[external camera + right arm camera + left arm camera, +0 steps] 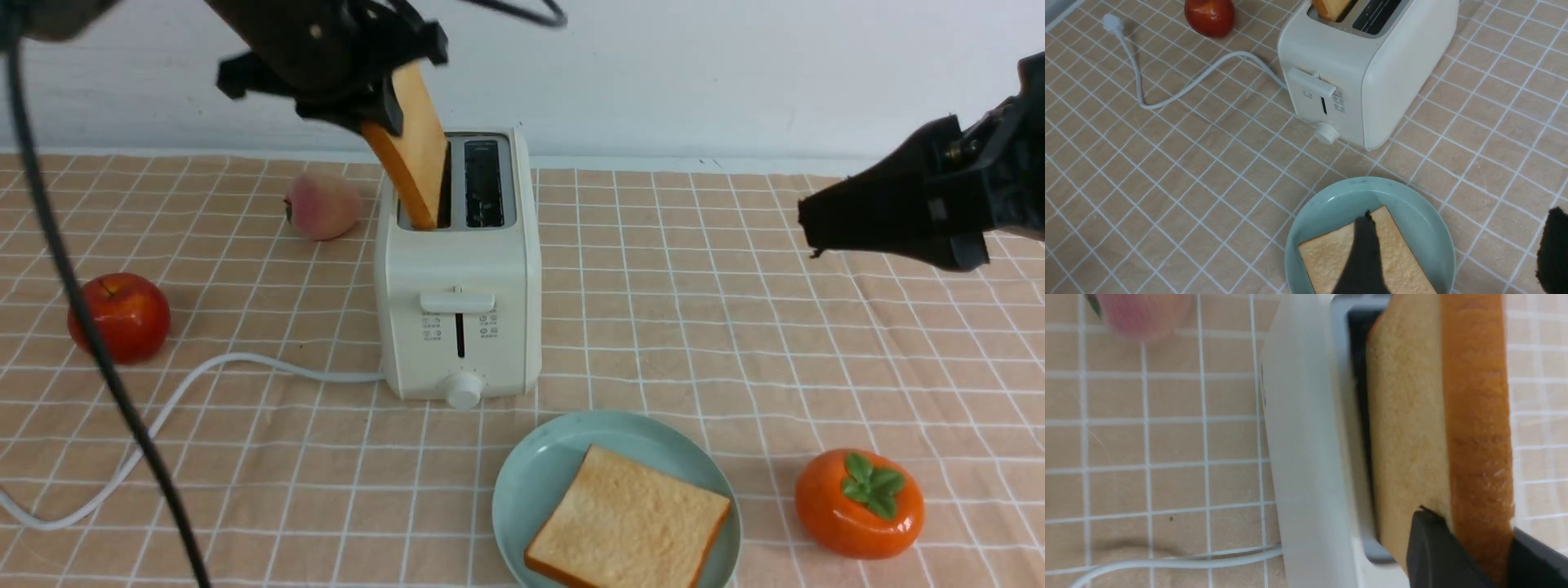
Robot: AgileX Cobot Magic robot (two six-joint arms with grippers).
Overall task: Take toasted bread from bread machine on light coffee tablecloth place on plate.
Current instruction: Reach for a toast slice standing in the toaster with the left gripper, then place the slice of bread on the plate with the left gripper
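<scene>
The cream bread machine [457,269] stands mid-table on the light coffee tablecloth [735,327]. One slice of toasted bread [416,155] sticks up tilted out of its left slot, lower corner still inside. My left gripper [392,90] is shut on the slice's upper end; in the left wrist view both black fingers [1429,547] press the slice [1437,416]. A second slice [629,518] lies flat on the blue-green plate [531,474] in front of the machine. My right gripper [816,229] hangs open and empty in the air at the right; in its wrist view a black finger shows in front of the bread on the plate.
A red apple [118,317] sits at the left, a peach [322,204] behind the machine's left side, and an orange persimmon [859,502] right of the plate. The white cord [204,384] trails left across the cloth. A black cable [82,310] hangs at the near left.
</scene>
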